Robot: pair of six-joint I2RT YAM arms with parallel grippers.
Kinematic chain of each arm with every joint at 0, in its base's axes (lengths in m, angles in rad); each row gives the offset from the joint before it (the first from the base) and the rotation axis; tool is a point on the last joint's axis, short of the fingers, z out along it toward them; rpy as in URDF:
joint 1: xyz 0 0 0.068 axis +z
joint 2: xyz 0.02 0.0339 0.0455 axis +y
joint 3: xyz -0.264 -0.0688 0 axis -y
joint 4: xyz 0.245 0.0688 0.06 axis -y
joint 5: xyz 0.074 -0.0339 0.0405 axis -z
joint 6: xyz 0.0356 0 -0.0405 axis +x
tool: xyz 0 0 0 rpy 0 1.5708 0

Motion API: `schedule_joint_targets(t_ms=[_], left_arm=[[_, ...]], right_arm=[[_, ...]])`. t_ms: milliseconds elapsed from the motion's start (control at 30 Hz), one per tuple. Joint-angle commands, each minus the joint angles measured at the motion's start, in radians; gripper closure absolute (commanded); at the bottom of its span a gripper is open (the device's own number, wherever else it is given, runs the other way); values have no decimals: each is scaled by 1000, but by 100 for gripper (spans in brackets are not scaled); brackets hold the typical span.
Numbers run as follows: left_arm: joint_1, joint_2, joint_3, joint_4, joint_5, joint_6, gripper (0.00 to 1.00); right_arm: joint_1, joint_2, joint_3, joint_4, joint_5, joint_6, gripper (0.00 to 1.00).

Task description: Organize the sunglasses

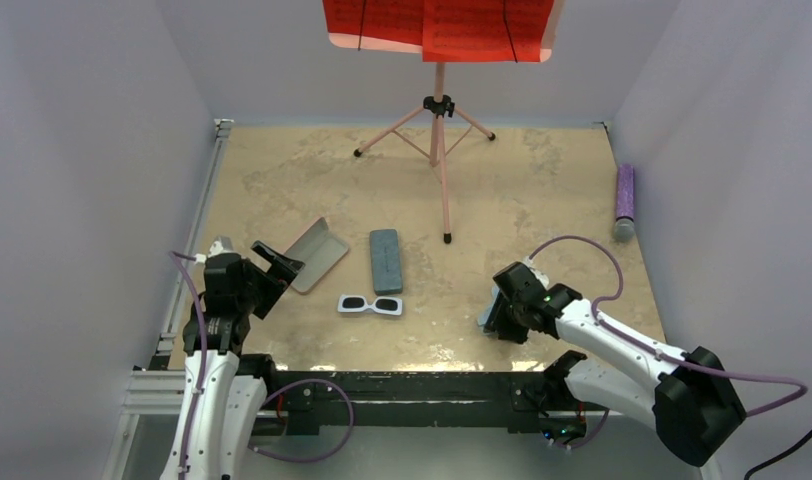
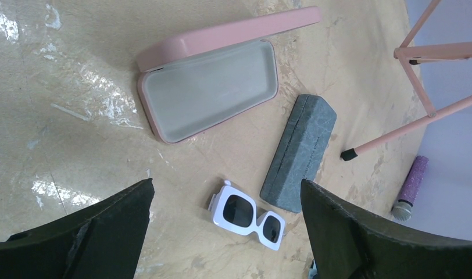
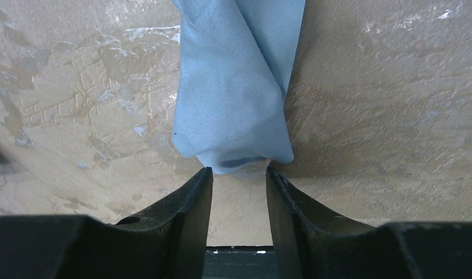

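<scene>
Sunglasses (image 1: 370, 304) with a chunky white frame lie flat on the table (image 1: 542, 180), just beside the near end of the closed grey case (image 1: 386, 261), with the open pink case (image 1: 317, 254) to their left. The left gripper (image 1: 277, 278) hangs nearby, its jaws spread wide. The right gripper (image 3: 238, 177) has its jaws narrowed at the end of a light blue cloth (image 3: 239, 87); whether they pinch it I cannot tell.

Beige table (image 1: 282, 180), white sunglasses (image 1: 370, 304), pink case (image 2: 210, 93), grey case (image 1: 386, 260), blue cloth (image 3: 233, 87)

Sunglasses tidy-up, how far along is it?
Done: the pink case lies open. In hand: the right claw is at the edge of a light blue cloth, grip unclear. Left: the white sunglasses lie on the table outside both cases; the grey case is shut.
</scene>
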Motion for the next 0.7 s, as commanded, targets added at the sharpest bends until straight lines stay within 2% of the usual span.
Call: schedule_joint_targets(t_ms=[0, 167, 367, 533, 667], left_arm=[[-2, 11, 10, 48, 20, 32, 0], [-2, 38, 17, 59, 27, 37, 0], [-2, 41, 11, 70, 26, 36, 0], [-2, 34, 17, 61, 9, 41, 0], [-2, 19, 18, 49, -6, 40, 0]], right_arm=[[-1, 27, 7, 18, 4, 54, 59], [5, 57, 17, -2, 3, 86, 61], [16, 93, 25, -19, 12, 129, 68], [27, 138, 42, -37, 32, 147, 68], [34, 151, 38, -43, 55, 170, 75]])
